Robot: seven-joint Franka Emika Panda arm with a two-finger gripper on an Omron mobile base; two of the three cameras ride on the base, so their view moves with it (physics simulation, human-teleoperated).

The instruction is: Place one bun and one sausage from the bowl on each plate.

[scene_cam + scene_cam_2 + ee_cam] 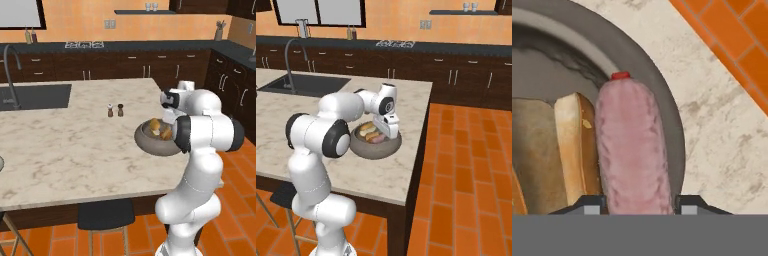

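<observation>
The grey-brown stone-look bowl (148,142) (375,149) (664,107) sits near the right end of the marble island. A pink sausage (634,150) (377,139) lies in it against the rim, with a tan bun (574,145) (368,128) beside it and more food further in. My gripper (640,205) (388,131) reaches down into the bowl. Its two fingertips (592,205) press against either side of the sausage's near end, so it is shut on the sausage, which still rests in the bowl. The plates are out of view.
Salt and pepper shakers (115,110) stand mid-counter behind the bowl. A sink (35,96) with a curved tap (11,60) is set into the island's far left. The island's right edge (423,125) drops to orange floor tiles. A dark stool (105,215) stands below the near edge.
</observation>
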